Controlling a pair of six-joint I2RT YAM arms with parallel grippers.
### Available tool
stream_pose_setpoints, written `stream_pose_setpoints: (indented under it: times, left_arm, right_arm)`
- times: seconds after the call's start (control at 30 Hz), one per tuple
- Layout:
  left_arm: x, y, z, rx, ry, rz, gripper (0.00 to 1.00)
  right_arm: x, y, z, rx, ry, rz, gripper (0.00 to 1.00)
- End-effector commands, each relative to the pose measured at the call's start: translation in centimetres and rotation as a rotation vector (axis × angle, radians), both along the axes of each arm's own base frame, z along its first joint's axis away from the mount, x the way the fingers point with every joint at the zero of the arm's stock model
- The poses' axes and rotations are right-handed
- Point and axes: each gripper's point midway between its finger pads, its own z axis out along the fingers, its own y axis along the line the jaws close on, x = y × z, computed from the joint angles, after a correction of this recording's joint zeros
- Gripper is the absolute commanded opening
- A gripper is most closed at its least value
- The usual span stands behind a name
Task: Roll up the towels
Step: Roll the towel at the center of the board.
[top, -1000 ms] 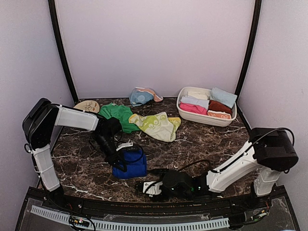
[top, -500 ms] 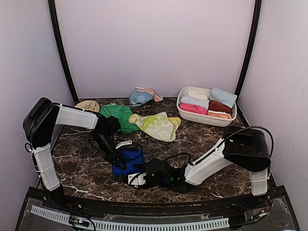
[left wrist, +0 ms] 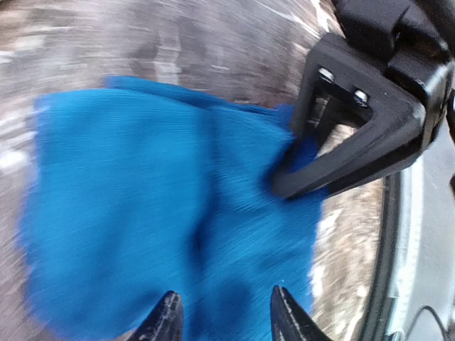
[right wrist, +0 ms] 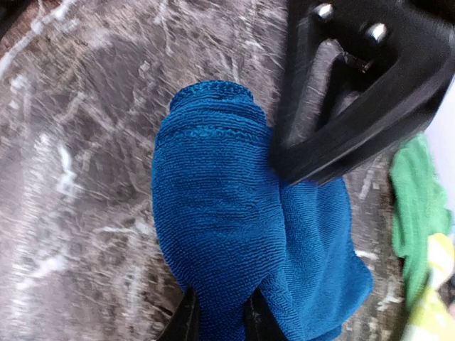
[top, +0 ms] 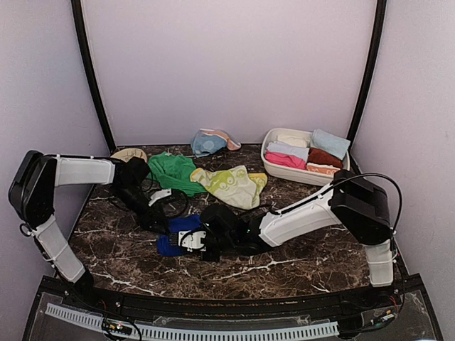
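Note:
A royal blue towel lies bunched on the dark marble table, front centre. My right gripper reaches in from the right. In the right wrist view my right gripper is shut on a fold of the blue towel. My left gripper sits at the towel's far left edge. In the blurred left wrist view my left gripper stands open over the blue towel, pinching nothing. Each wrist view shows the other gripper's black fingers pressing into the cloth.
A green towel, a yellow-green patterned towel and a light blue towel lie loose at the back. A white basin at the back right holds several rolled towels. A tan disc sits at the back left.
My right gripper has slid left to the blue towel and closed on it. My left gripper has opened, and its arm has pulled back to the left.

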Motion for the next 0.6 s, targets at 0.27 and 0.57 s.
stream_pose_setpoints:
  times: [0.27, 0.57]
  left_arm:
    - [-2.7, 3.5, 5.7, -0.079, -0.376, -0.036, 0.46]
    - [-6.1, 3.1, 5.5, -0.097, -0.401, -0.114, 0.46]
  right_arm:
    - [-8.6, -3.7, -5.8, -0.224, 0.867, -0.088, 0.0]
    - [-6.6, -5.6, -11.0, -0.409, 1.153, -0.432, 0.0]
